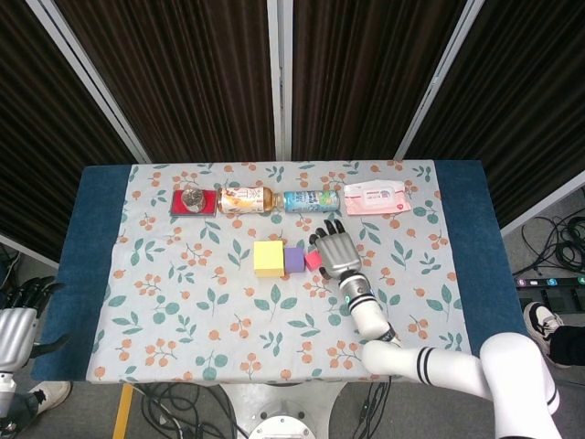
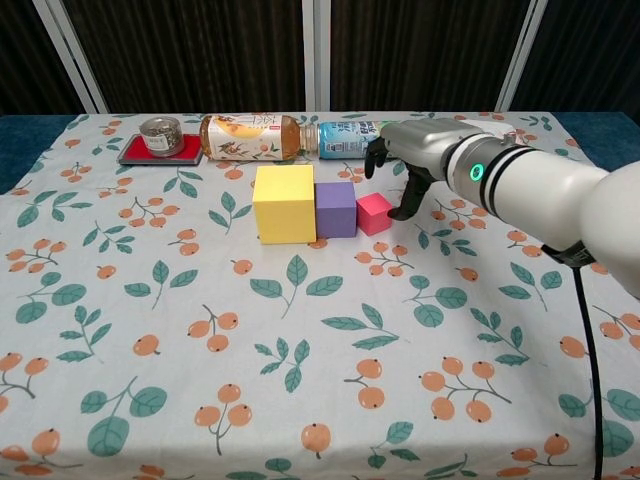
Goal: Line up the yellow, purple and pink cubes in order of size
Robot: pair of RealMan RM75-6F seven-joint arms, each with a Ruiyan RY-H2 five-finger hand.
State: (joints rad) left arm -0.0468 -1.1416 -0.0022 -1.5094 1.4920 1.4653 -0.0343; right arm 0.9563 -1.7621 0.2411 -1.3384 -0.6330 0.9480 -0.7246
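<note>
Three cubes sit in a row on the leaf-print cloth. The large yellow cube is on the left, with the medium purple cube touching its right side. The small pink cube lies flat beside the purple one. My right hand hovers just right of and behind the pink cube, fingers spread, holding nothing. My left hand hangs off the table's left edge with its fingers apart and empty.
Along the back stand a tin on a red coaster, a tea bottle lying on its side, a blue-labelled bottle lying down and a pink wipes pack. The blue table edge frames the cloth.
</note>
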